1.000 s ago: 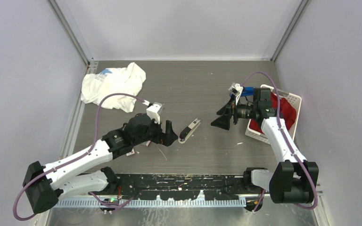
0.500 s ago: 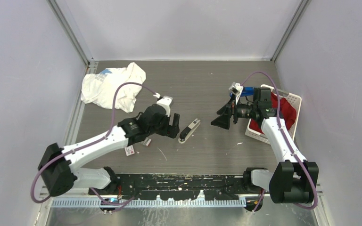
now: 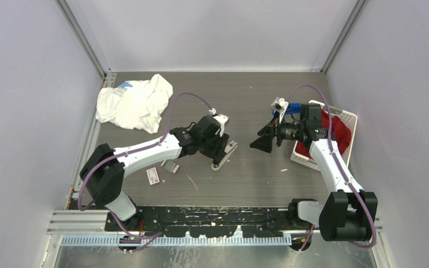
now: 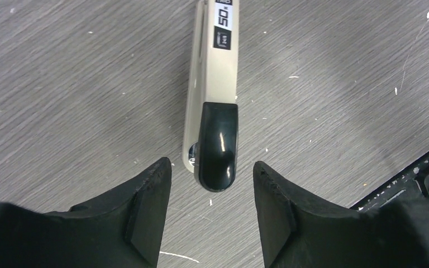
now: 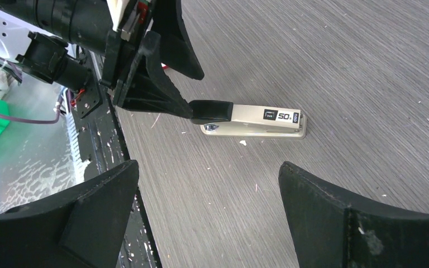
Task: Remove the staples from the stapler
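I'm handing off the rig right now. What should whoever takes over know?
Left pincer: open, straddling the black end of the stapler, not clamped.
Right pincer: open, empty, apart from the stapler.
Stapler lies shut on the table; no staples seen out.
Done: nothing unloaded. Left: grip, open it, take the staples out.
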